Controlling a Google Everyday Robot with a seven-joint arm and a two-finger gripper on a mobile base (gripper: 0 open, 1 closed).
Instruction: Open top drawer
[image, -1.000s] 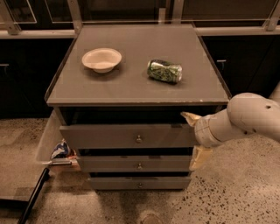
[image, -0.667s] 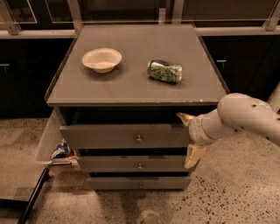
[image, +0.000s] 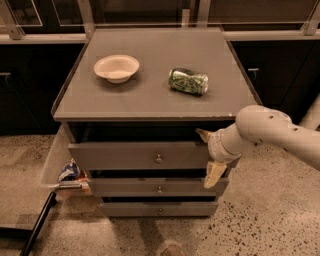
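Leftward has crept the cream two-finger hand (image: 209, 155), its fingers apart, straddling the right end of the wide grey top drawer (image: 130, 156) beneath the grey bench (image: 150, 100), likely to hook and pull it.

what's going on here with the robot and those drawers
The robot's gripper is at the right end of the top drawer, reaching in from the right. The drawer front stands a little way out, with a dark gap above it, so it is only partly open. A bowl and a green can on its side sit apart on the cabinet top.
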